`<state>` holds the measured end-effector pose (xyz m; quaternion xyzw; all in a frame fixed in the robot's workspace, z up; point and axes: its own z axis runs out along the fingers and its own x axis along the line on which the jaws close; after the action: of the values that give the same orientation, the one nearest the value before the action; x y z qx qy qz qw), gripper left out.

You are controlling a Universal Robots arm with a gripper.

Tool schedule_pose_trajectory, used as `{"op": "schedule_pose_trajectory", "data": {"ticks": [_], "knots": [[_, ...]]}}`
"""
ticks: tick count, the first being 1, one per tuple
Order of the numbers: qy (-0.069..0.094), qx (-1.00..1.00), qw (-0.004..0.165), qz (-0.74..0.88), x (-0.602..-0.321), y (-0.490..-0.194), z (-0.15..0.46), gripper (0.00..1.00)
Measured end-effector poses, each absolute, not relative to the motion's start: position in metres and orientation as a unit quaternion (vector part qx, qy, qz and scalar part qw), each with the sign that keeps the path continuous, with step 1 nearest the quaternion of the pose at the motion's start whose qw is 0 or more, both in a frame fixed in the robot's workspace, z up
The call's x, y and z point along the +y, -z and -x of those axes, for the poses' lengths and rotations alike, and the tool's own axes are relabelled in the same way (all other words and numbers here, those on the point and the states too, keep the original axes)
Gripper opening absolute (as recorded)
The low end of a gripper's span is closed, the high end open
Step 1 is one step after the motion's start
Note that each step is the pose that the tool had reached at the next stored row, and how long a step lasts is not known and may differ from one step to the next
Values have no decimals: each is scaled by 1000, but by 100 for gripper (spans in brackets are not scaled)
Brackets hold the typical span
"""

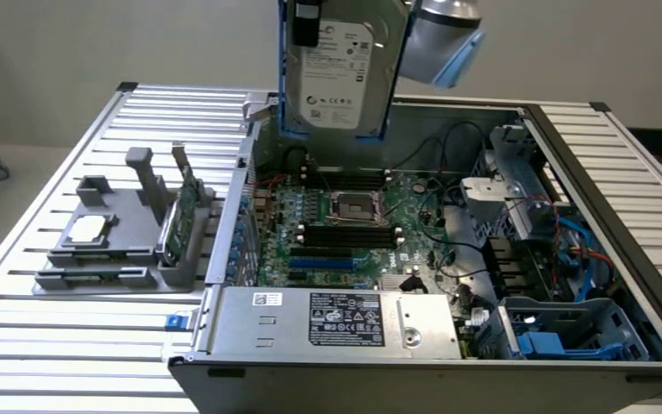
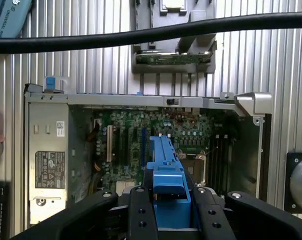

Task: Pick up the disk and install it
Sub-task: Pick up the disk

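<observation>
In the exterior view, nearest at six o'clock lies one open computer case [image 1: 423,390], with one silver power supply [image 1: 331,319] against its near wall and one blue drive cage [image 1: 572,332] at about four o'clock; beyond them sits one green motherboard [image 1: 343,216]; at nine o'clock from the case, on the slatted metal table [image 1: 55,345], stands one grey fixture [image 1: 124,259] bearing one flat silver chip [image 1: 90,226] and one thin green card [image 1: 182,220] on edge; farthest, at twelve o'clock, one disk [image 1: 337,65] hangs upright in the air over the case's far side, beside the arm [image 1: 446,30]; it is a silver-grey metal slab with a white printed label facing the camera, edged in bright blue plastic; its upper end is cut off by the frame, and the label's print is too small to read; in the wrist view one gripper [image 2: 167,202] has its two black fingers [image 2: 141,212] clamped on the blue carrier, one on either side, with the metal body hidden behind it; one black cable [image 2: 141,35] crosses that view.
</observation>
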<state>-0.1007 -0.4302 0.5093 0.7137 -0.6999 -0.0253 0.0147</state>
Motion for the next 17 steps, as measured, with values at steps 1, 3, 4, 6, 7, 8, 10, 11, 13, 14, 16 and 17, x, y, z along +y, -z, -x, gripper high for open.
{"op": "schedule_pose_trajectory", "data": {"ticks": [1,3,4,6,7,8,10,11,13,14,16,17], "knots": [[25,-700,15,-714,-432,-509,96,33],[25,-700,15,-714,-436,-509,87,33],[25,-700,15,-714,-437,-509,82,33],[25,-700,15,-714,-441,-508,73,33],[25,-700,15,-714,-443,-508,69,33],[25,-700,15,-714,-444,-508,64,33],[25,-700,15,-714,-448,-508,55,33],[25,-700,15,-714,-450,-508,51,33],[25,-700,15,-714,-453,-508,41,33],[25,-700,15,-714,-455,-507,37,33],[25,-700,15,-714,-459,-507,28,33],[25,-700,15,-714,-461,-507,23,33]]}}
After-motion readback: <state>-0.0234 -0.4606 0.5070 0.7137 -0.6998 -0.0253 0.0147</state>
